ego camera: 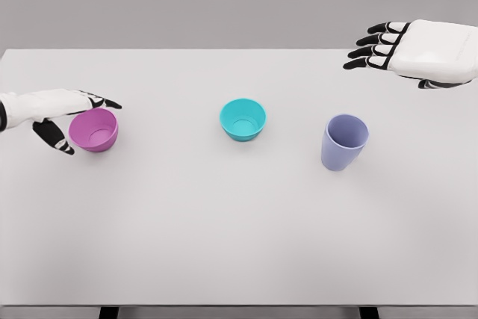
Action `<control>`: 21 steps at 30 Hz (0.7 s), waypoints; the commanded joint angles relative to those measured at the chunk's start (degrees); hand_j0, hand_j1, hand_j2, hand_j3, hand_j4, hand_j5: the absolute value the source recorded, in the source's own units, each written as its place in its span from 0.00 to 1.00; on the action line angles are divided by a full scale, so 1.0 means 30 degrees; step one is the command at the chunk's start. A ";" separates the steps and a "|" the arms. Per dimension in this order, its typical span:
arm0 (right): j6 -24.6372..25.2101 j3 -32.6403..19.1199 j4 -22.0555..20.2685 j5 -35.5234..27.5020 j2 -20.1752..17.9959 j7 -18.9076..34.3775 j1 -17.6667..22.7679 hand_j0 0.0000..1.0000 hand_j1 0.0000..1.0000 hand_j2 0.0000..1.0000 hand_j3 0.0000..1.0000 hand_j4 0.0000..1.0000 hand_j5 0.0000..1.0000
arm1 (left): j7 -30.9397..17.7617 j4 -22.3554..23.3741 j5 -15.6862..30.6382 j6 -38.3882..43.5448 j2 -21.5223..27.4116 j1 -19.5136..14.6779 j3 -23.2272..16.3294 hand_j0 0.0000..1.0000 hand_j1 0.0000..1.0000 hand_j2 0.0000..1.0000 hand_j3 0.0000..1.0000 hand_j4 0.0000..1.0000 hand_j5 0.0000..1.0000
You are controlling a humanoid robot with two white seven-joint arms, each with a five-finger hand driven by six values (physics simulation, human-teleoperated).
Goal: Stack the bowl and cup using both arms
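A pink bowl (95,131) stands at the table's left. My left hand (88,121) reaches it from the left edge, its fingers (104,101) stretched over the bowl's back rim and its thumb low on the near left side; the hand is open and not clasped on the bowl. At the centre sits a teal bowl (243,119), upright. To its right stands a lavender cup (343,143), upright. My right hand (385,65) hovers high at the upper right, behind and to the right of the cup, open with the fingers pointing left and nothing in it.
All three vessels rest on a white table (224,237), spaced well apart in a row. A grey wall runs behind the table's far edge. The table's front edge lies near the bottom of the picture.
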 commanded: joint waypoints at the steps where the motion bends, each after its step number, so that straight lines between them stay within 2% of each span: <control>1: 0.0050 -0.0035 0.0002 -0.0060 -0.0014 -0.0009 0.0000 1.00 1.00 1.00 1.00 1.00 1.00 | 0.0006 0.0113 -0.0069 0.0006 -0.0090 0.0000 0.0010 1.00 1.00 1.00 1.00 1.00 1.00; 10: 0.0050 -0.0035 0.0031 -0.0060 -0.0014 -0.0009 0.0000 1.00 1.00 1.00 1.00 1.00 1.00 | 0.0006 0.0962 -0.0655 -0.0111 -0.0852 0.0000 0.0010 1.00 1.00 1.00 1.00 1.00 1.00; 21: 0.0050 -0.0153 0.0002 -0.0060 0.0044 -0.0009 0.0000 1.00 1.00 1.00 1.00 1.00 1.00 | 0.0006 0.1079 -0.0948 -0.0140 -0.1028 0.0000 -0.0020 1.00 1.00 1.00 1.00 1.00 1.00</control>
